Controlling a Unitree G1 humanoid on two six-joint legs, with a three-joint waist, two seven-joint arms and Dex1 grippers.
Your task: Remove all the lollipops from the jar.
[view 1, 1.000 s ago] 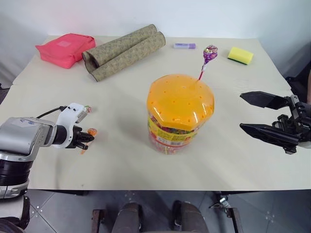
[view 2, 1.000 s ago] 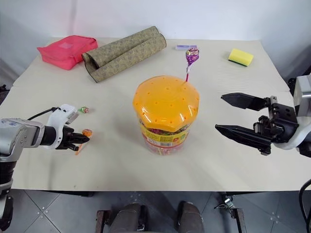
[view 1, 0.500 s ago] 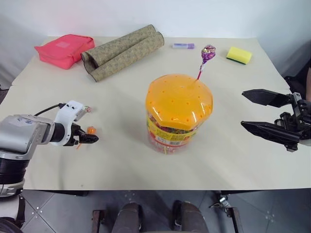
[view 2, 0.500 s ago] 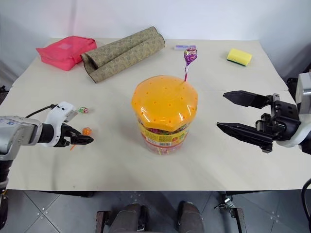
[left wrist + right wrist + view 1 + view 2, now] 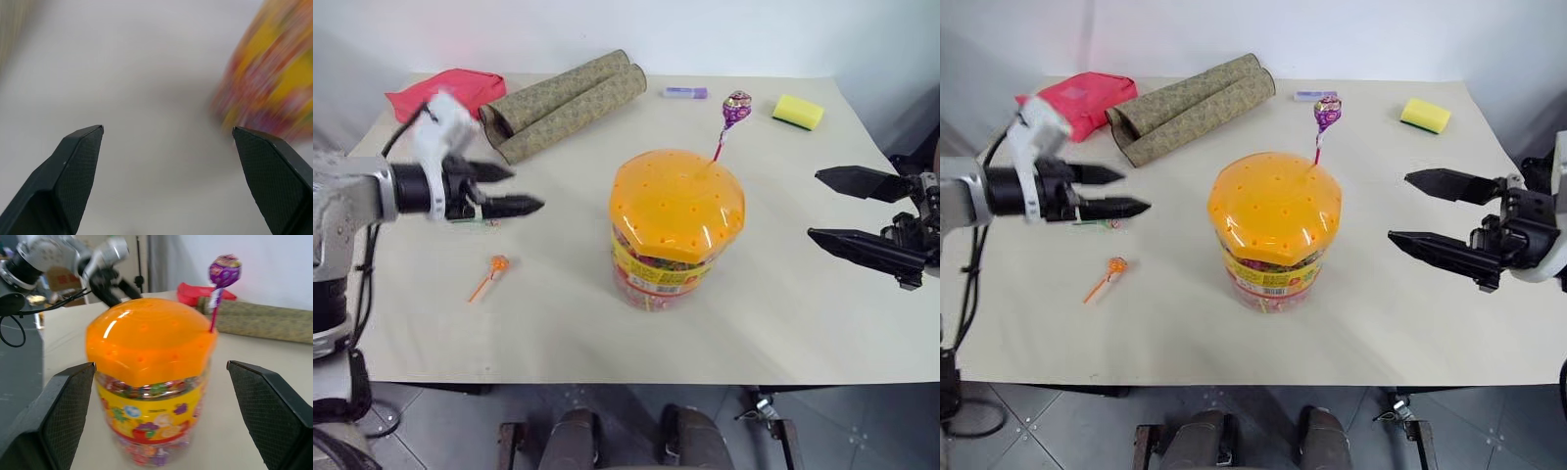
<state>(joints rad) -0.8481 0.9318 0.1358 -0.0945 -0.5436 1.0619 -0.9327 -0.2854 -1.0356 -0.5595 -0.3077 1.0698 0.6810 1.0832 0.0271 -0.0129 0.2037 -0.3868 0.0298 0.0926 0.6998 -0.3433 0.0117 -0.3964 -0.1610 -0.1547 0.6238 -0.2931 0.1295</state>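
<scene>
Jar (image 5: 673, 230) stands mid-table (image 5: 783, 323) w/ bare top on its right & front, open to the right gripper (image 5: 862, 211). Left of jar: orange lollipop (image 5: 495, 265) flat on table; rolls (image 5: 563, 103) & pink pouch (image 5: 435, 90) crowd the far-left corner. Purple lollipop (image 5: 735, 110) sticks up from lid's far edge, free air round it.

My left arm (image 5: 347, 196) is a silver-grey metal cylinder that narrows to a black wrist collar, with a white housing on top and a black cable looping down from it. The left gripper (image 5: 509, 189) has two slim black fingers tapering to points; up close their inner faces show a fine woven texture. My right gripper (image 5: 1435, 213) has the same long black pointed fingers, fixed to a black bracketed block, with a pale grey-white casing behind it.
</scene>
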